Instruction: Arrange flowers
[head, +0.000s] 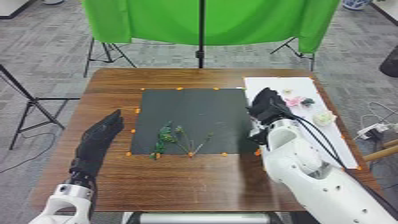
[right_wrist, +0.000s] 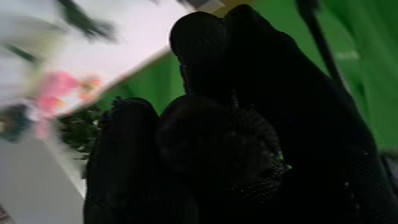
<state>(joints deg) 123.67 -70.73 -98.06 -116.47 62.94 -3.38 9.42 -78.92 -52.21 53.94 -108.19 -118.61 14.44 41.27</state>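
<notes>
In the head view, my left hand (head: 101, 132) is over the table's left side, its fingers straight and nothing in it. My right hand (head: 266, 107) is over the border between the dark mat (head: 195, 110) and the white sheet. A leafy green stem (head: 163, 139) and a thin branching stem (head: 189, 146) lie on the mat's lower part. On the sheet are a pink flower (head: 293, 101), a dark bloom (head: 308, 102) and a pale flower (head: 324, 118). In the right wrist view, dark green foliage (right_wrist: 80, 127) borders my right hand (right_wrist: 222, 145); whether it is held, I cannot tell.
The white sheet (head: 345, 147) runs along the right side of the wooden table (head: 191, 190). Orange tape pieces mark the mat's edges. A green cloth (head: 160, 22) hangs on stands behind the table, and a black tripod (head: 34, 104) stands left of it.
</notes>
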